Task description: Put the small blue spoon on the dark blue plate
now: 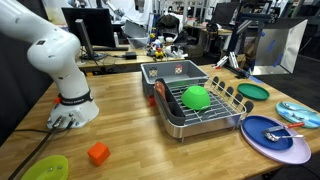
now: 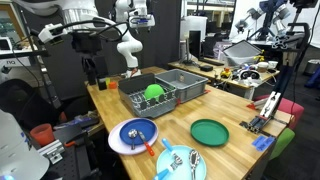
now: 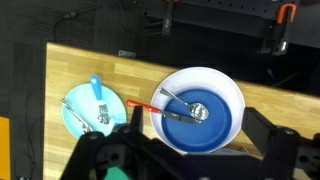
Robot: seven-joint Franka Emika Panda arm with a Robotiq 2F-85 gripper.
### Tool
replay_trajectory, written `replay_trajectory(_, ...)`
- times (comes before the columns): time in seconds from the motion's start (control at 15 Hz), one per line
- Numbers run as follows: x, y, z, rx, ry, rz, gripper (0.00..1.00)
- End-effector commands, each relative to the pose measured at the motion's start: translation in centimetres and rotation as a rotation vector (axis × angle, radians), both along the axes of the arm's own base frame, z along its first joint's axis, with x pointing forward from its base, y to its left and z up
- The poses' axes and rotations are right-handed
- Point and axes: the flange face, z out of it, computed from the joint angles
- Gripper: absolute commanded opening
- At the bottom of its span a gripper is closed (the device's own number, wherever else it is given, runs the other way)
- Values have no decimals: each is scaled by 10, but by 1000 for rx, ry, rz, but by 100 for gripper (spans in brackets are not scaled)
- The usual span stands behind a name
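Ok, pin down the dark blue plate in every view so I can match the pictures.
Exterior view: the dark blue plate at lower right, beside the dish rack.
Exterior view: the plate at lower left of centre, before the rack.
Wrist view: the plate right of centre, on a paler plate.
Shared landmark: the pale blue plate beside it.

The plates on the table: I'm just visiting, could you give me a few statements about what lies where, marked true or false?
1. The small blue spoon lies on the pale blue plate. True.
2. The dark blue plate is empty. False: a metal spoon lies in it.
3. The green bowl sits in the dish rack. True.
4. The dark blue plate rests straight on the wood. False: it sits on a paler plate.
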Motion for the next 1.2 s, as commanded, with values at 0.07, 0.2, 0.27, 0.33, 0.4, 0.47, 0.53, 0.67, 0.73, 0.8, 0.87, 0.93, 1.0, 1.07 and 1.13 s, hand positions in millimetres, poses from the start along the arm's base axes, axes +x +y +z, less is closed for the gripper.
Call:
replay_trajectory(0.07, 46, -7, -21, 162, 54, -71, 100)
replay_trajectory(0.2, 67, -11, -32, 220, 48, -130, 100)
replay_trajectory(0.27, 78, -14, -37, 234, 47, -175, 100)
replay_trajectory(0.33, 88, -18, -43, 250, 52, -227, 100)
replay_trajectory(0.4, 99, -23, -50, 257, 64, -304, 100)
replay_trajectory(0.47, 108, -27, -55, 268, 69, -354, 100)
replay_trajectory(0.53, 116, -32, -62, 271, 78, -412, 100)
replay_trajectory(0.67, 131, -46, -72, 260, 75, -529, 100)
replay_trajectory(0.73, 117, -36, -67, 255, 68, -435, 100)
replay_trajectory(0.8, 124, -42, -72, 250, 73, -473, 100)
replay_trajectory(0.87, 128, -45, -74, 248, 78, -493, 100)
replay_trajectory(0.93, 130, -46, -75, 247, 79, -503, 100)
replay_trajectory(1.0, 131, -46, -74, 247, 78, -508, 100)
replay_trajectory(1.07, 131, -46, -74, 247, 77, -510, 100)
replay_trajectory(1.13, 131, -46, -74, 247, 76, -511, 100)
